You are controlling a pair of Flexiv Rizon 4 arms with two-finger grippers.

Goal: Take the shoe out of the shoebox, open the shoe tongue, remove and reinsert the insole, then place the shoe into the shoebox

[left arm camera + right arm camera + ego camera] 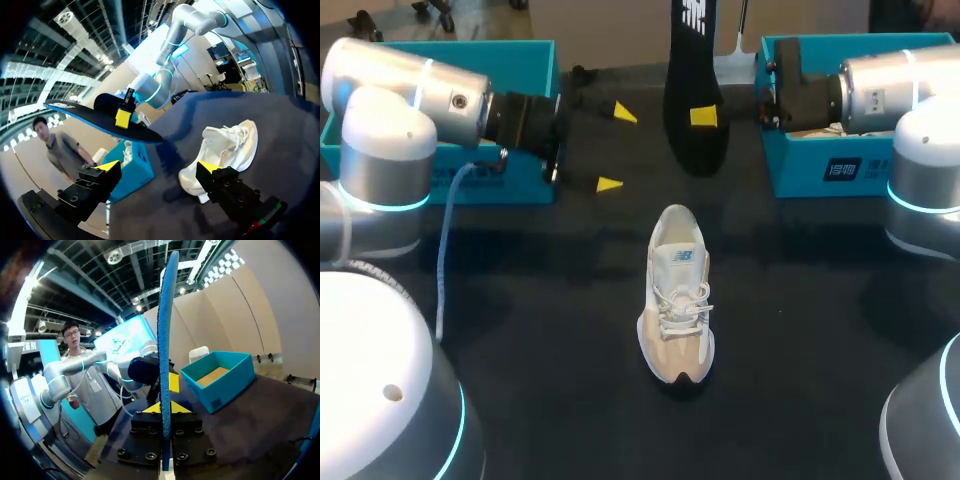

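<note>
A white and beige shoe [678,295] lies on the black table, toe toward the front edge, laces tied. Its black insole [693,110] is held upright above the table behind the shoe, with my right gripper [700,118] shut on it. In the right wrist view the insole [167,335] stands edge-on between the yellow tips of the right gripper [165,407]. My left gripper [617,148] hovers open just left of the insole with nothing in it. From the left wrist, the left gripper [159,167] faces the shoe [227,147] and the insole [97,117].
A blue shoebox [820,175] stands at the back right behind my right arm, with something white inside. A second blue box [535,50] sits at the back left behind my left arm; in the right wrist view this box [220,382] is open.
</note>
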